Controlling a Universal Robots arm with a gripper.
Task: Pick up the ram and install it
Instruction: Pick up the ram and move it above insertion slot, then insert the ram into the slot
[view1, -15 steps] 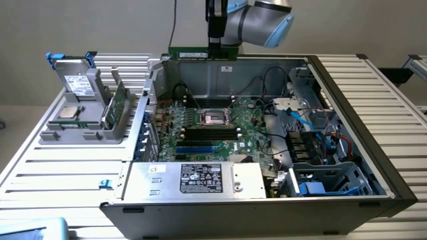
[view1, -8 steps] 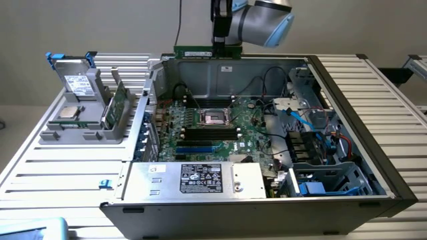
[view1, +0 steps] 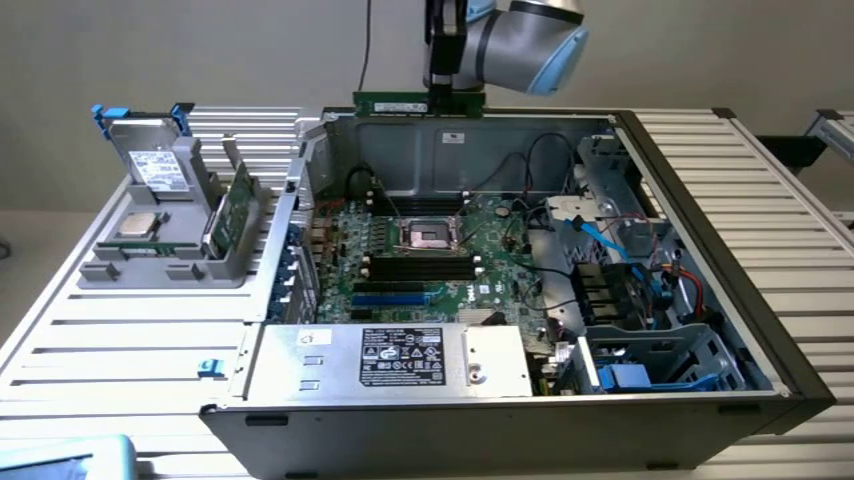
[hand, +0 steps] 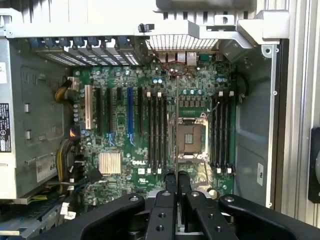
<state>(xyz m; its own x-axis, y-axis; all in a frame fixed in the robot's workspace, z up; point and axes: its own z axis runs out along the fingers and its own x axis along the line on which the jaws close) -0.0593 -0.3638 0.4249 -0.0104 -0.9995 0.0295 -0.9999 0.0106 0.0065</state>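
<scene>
The ram (view1: 404, 103), a narrow green stick, hangs level above the back wall of the open computer case (view1: 694, 190). My gripper (view1: 447, 92) is shut just right of its middle in the exterior view. In the wrist view the black fingers (hand: 170, 182) are closed on the ram (hand: 176, 125), seen edge-on as a thin line over the motherboard (hand: 120, 145). Long black memory slots (hand: 156, 132) lie beside the CPU socket (hand: 190, 137), with more slots (hand: 222, 130) on its other side. In the exterior view the slots (view1: 424, 266) sit well below the ram.
A grey holder (view1: 167, 265) at the exterior view's left carries another green board (view1: 238, 210) and a CPU (view1: 138, 224). The power supply (view1: 387, 360) fills the case's near side. Cables and a drive cage (view1: 641, 300) crowd the right side.
</scene>
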